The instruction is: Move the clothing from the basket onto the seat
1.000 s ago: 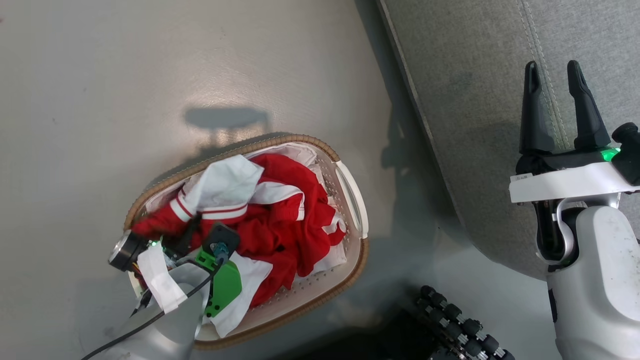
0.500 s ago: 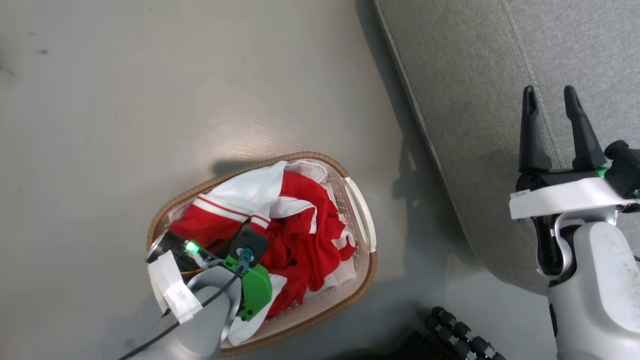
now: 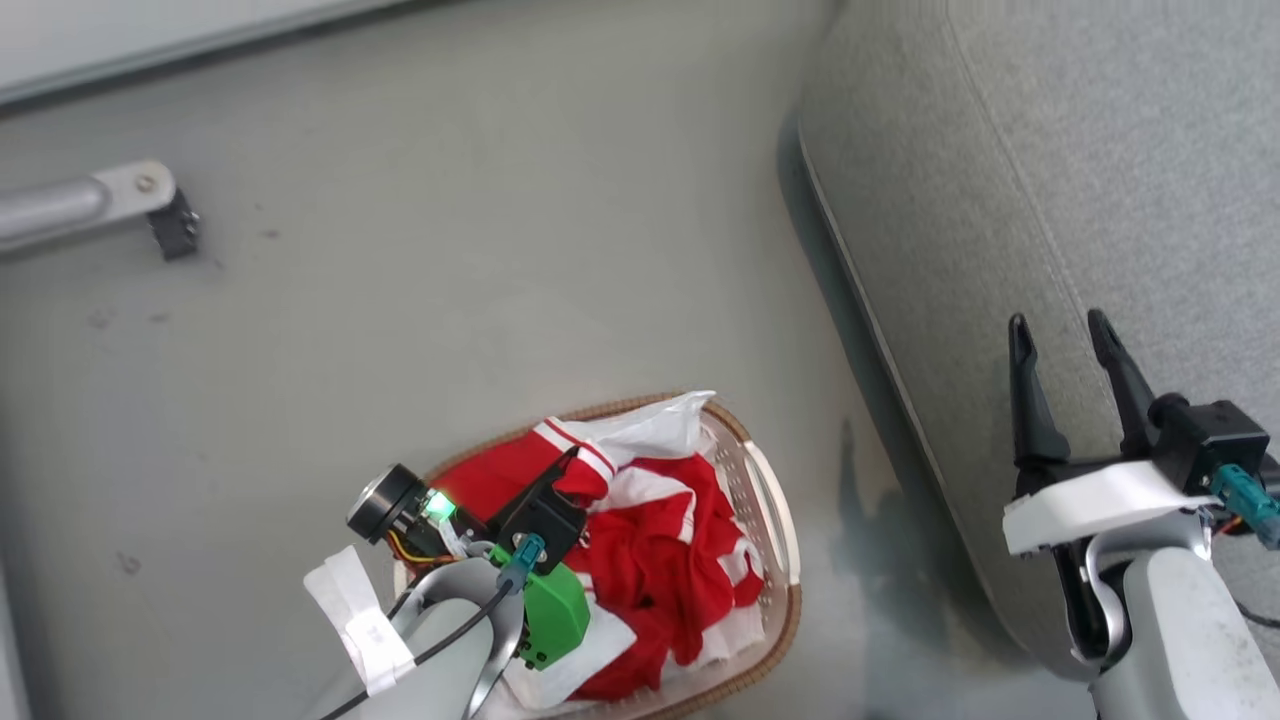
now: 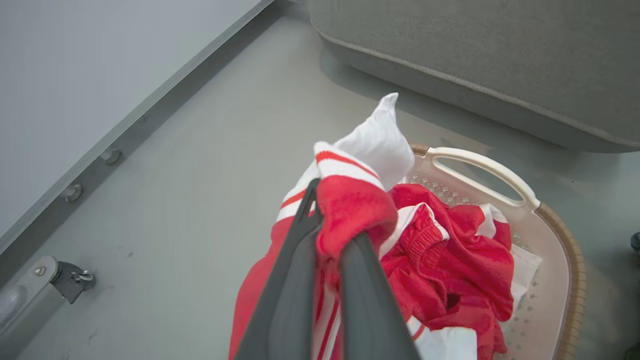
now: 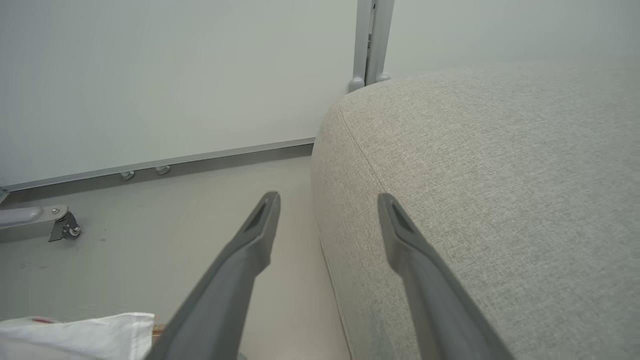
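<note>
The clothing [image 3: 660, 560], red with white panels and striped trim, lies heaped in the oval white basket [image 3: 775, 500] on the floor. My left gripper [image 3: 568, 470] is shut on a red, white-striped fold at the top of the heap. In the left wrist view the dark fingers [image 4: 295, 260] pinch that fold [image 4: 350, 200], raised above the rest of the clothing [image 4: 450, 260] and the basket [image 4: 500, 172]. The grey seat [image 3: 1050, 170] stands to the right. My right gripper [image 3: 1058, 330] hangs open over its edge [image 5: 500, 175], its fingers [image 5: 250, 240] holding nothing.
A metal leg with a caster [image 3: 120, 200] lies on the floor at the far left, also seen as the leg [image 4: 50, 282] near the wall's baseboard [image 4: 150, 110]. Bare grey floor [image 3: 500, 250] lies between basket, wall and seat.
The head camera has tilted, so the whole picture shifted down. My left gripper has shut on a red striped fold and raised it above the heap. The right gripper stays open.
</note>
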